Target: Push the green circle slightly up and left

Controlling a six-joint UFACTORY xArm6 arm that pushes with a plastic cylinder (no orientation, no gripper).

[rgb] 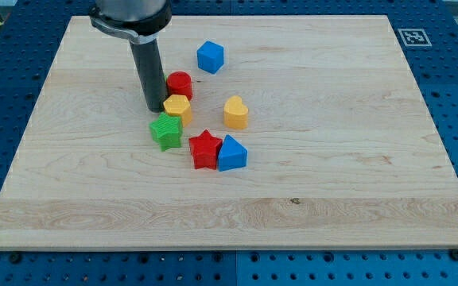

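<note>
The only green block I see whole is a green star-shaped block (pixel 165 131), left of the board's middle. Only a sliver of the round green block shows, just right of the rod. My tip (pixel 157 110) rests on the board just above the green star, close to its upper left edge, and right beside the left side of a yellow hexagon (pixel 177 107). A red cylinder (pixel 179 83) stands right behind the yellow hexagon, to the right of the rod. The rod hides a strip of board behind it.
A blue cube (pixel 210 57) sits near the view's top. A yellow heart (pixel 235 112) lies to the right of the hexagon. A red star (pixel 205 148) and a blue triangle (pixel 231 153) touch each other to the lower right of the green star. The wooden board (pixel 356 159) lies on a blue perforated table.
</note>
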